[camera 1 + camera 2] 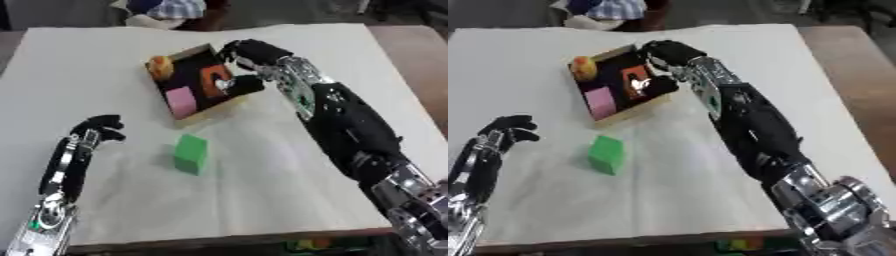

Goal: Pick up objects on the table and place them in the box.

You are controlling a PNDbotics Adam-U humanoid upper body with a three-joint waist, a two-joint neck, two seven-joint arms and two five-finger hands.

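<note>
- Right hand reaches over the shallow black box with pale wooden rim, fingers open near an orange block inside it.
- Left hand rests near the table's left side, fingers curled, holding nothing.
- White table carries everything.
- Green cube stands just in front of the box.
- Pink block and a round orange piece lie inside the box.

The right robot hand reaches over the box, its fingers open above an orange piece that lies inside, just below the palm. Left of this robot hand, a pink block and a yellow-orange rounded object also sit in the box. A green block stands on the desk, between both hands. The left robot hand hovers with curled, empty fingers.
</note>
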